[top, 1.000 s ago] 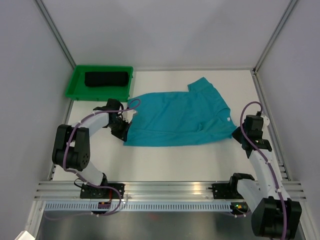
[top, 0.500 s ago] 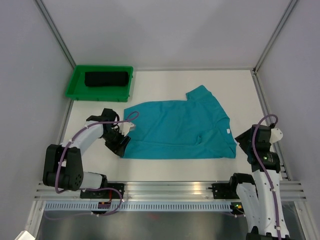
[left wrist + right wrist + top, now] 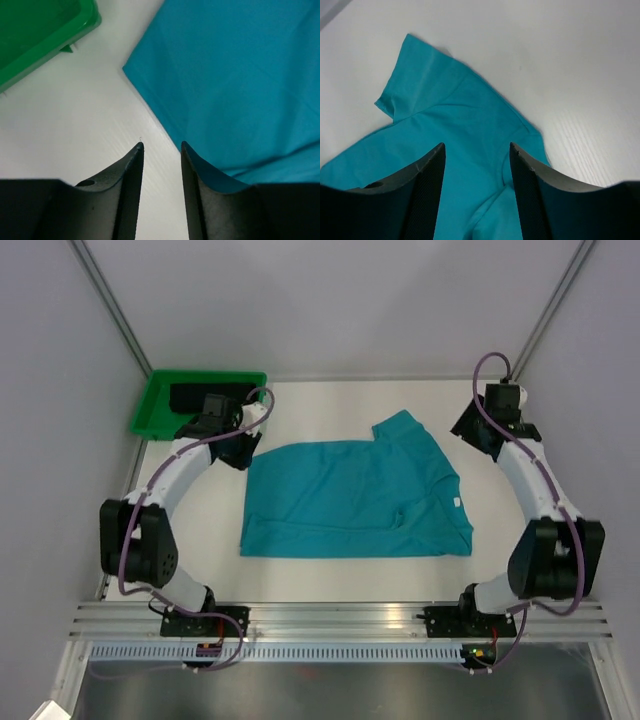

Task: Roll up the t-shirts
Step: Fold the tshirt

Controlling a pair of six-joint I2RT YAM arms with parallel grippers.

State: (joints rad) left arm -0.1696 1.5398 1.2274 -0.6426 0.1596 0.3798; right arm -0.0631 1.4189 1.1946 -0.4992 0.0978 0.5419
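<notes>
A teal t-shirt (image 3: 355, 495) lies spread flat in the middle of the white table, its sleeve (image 3: 400, 427) pointing to the far side. A black t-shirt (image 3: 187, 395) lies rolled in the green tray (image 3: 150, 418), partly behind my left arm. My left gripper (image 3: 240, 448) hovers by the teal shirt's far left corner (image 3: 131, 72); its jaws (image 3: 161, 146) are open over bare table, holding nothing. My right gripper (image 3: 465, 428) hangs off the shirt's far right; it (image 3: 476, 145) is open beside the teal cloth (image 3: 460, 120) near the sleeve, empty.
The green tray's corner (image 3: 75, 25) sits just left of the left gripper. Grey enclosure walls and metal posts (image 3: 545, 310) close in the table at the back and both sides. White tabletop (image 3: 560, 60) stretches beyond the shirt.
Both grippers let go of the teal shirt's near side and opened. Both arms swung up to the far side, left toward the tray, right toward the sleeve. The shirt settled flat.
</notes>
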